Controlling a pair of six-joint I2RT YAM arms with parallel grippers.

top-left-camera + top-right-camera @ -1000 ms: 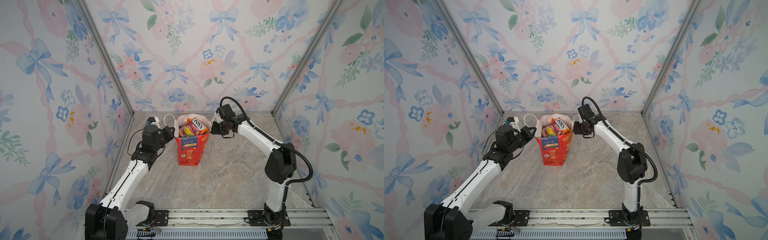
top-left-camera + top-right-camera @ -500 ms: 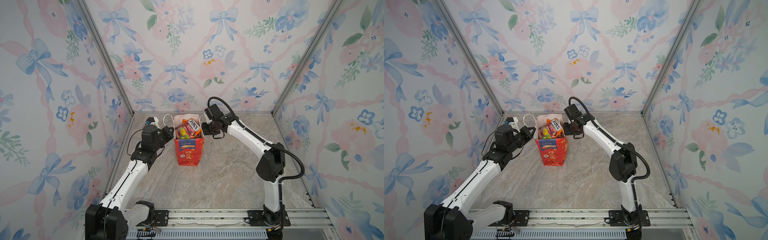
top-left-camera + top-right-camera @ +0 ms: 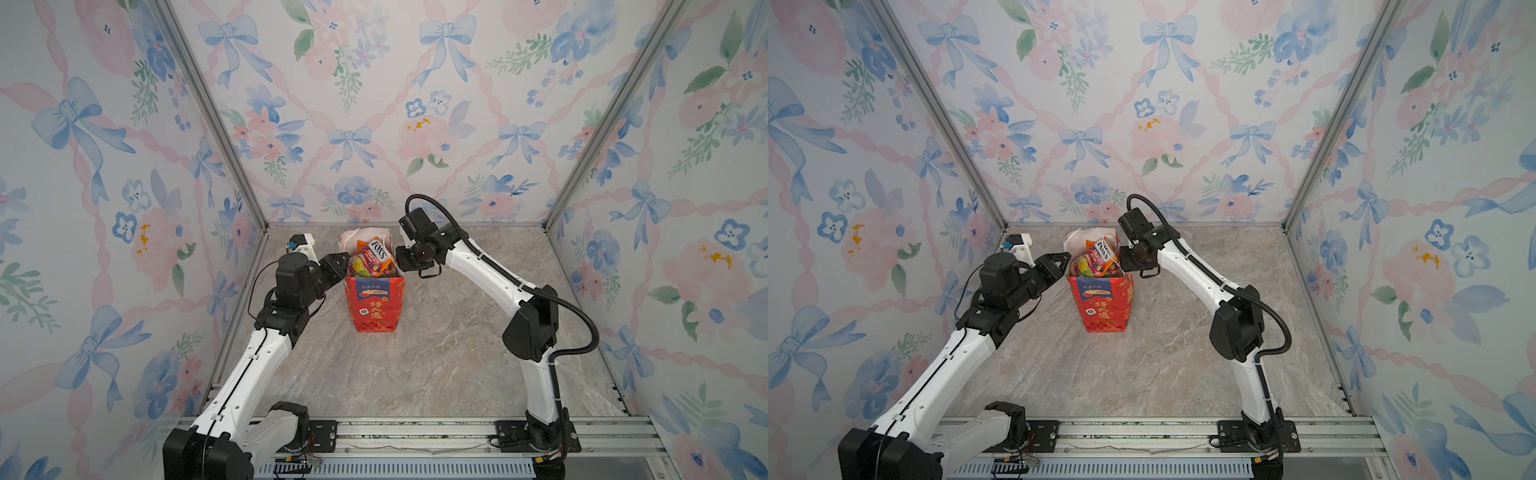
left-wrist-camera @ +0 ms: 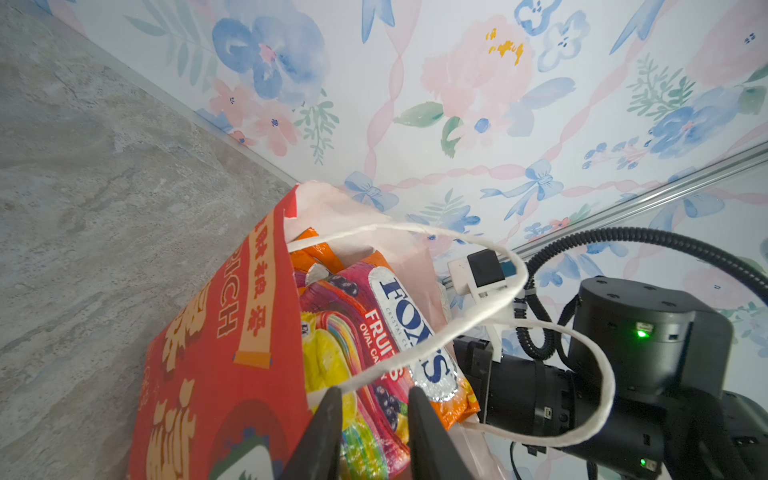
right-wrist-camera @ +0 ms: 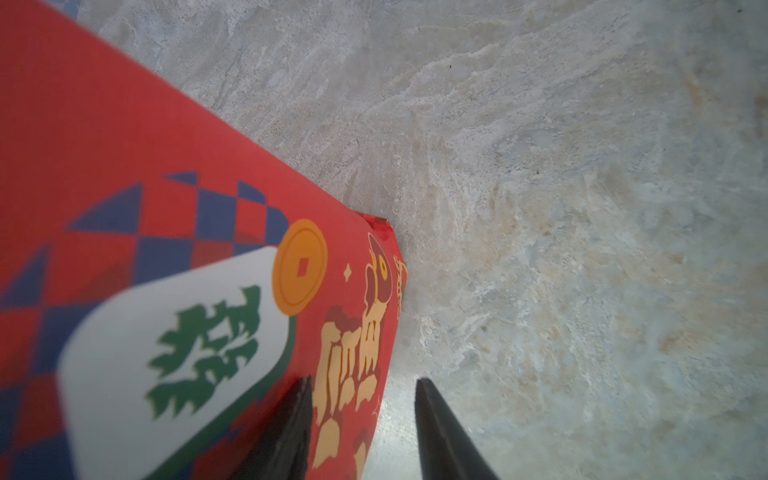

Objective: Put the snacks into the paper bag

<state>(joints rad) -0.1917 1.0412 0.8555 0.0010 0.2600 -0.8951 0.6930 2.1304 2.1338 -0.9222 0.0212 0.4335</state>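
Red paper bag [image 3: 374, 305], printed with a blue panel and Chinese characters, stands upright on the marbled worktop [image 3: 436, 365], toward the back and between the two arms in both top views. Snacks [image 3: 1096, 264] fill it and stick up above the rim. The plainest is a FOX'S packet [image 4: 401, 332] in pink, yellow and orange, with an orange packet [image 4: 320, 255] behind it against the white inner wall. Left fingers [image 4: 328, 436] sit at the bag's left rim, parted by a narrow gap through which I see the glossy packets. One white cord handle [image 4: 399, 227] arcs over the mouth and comes down just beside one fingertip; I cannot tell whether it touches. Right fingers [image 5: 434, 428] are at the opposite rim, pointing down along the bag's front right corner. They are spread apart, one over the red printed paper, the other over bare worktop. Whether they touch the rim I cannot tell, since in both top views the tips are hidden. Second cord handle [image 4: 609, 390] loops loosely in front of the right arm's black wrist.
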